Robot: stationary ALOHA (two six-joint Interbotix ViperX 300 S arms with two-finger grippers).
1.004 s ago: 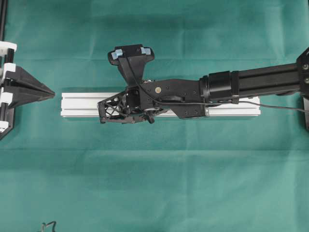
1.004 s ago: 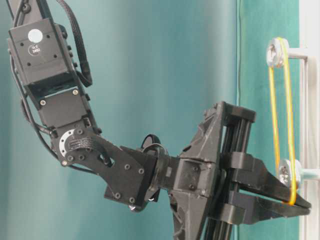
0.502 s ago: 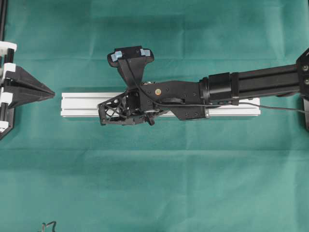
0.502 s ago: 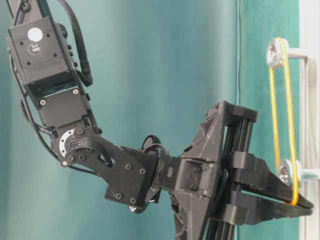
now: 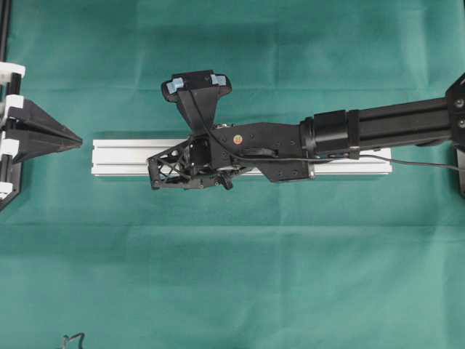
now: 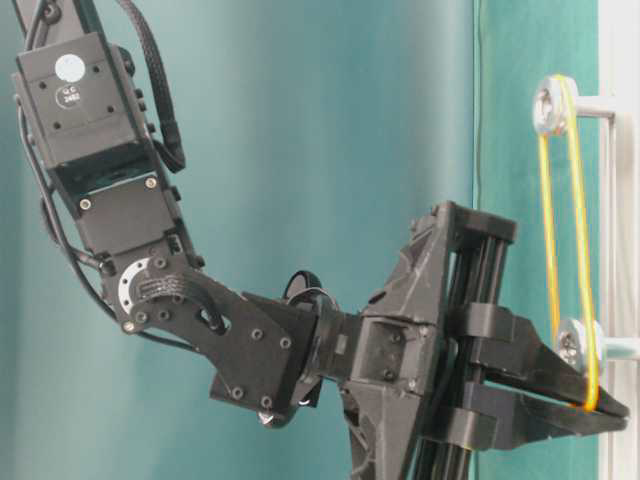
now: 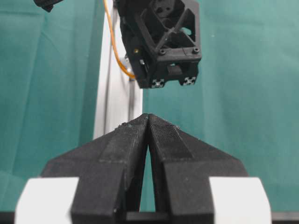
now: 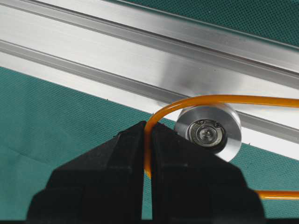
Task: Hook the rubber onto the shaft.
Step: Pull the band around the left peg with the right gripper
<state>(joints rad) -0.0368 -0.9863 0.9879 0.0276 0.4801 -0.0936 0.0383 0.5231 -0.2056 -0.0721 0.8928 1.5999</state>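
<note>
The rubber (image 8: 210, 99) is a thin orange band. It runs over the top of the silver shaft wheel (image 8: 208, 131) and curves down into my right gripper (image 8: 147, 126), which is shut on it. In the table-level view the rubber (image 6: 548, 250) hangs from an upper wheel (image 6: 548, 105) and is stretched down beside the lower wheel (image 6: 575, 345) to my right gripper (image 6: 600, 405). My left gripper (image 5: 78, 140) rests shut and empty at the rail's left end, and its closed tips (image 7: 147, 116) point along the aluminium rail (image 5: 123, 156).
Green cloth (image 5: 232, 276) covers the table. My right arm (image 5: 378, 120) reaches in from the right above the rail, its camera mount (image 5: 196, 81) jutting toward the back. A black frame (image 5: 3, 43) stands at the left edge. A small black object (image 5: 71, 339) lies at the front left.
My right gripper has crept slightly further past the lower wheel, drawing the rubber's lower end with it. The left gripper has not moved.
</note>
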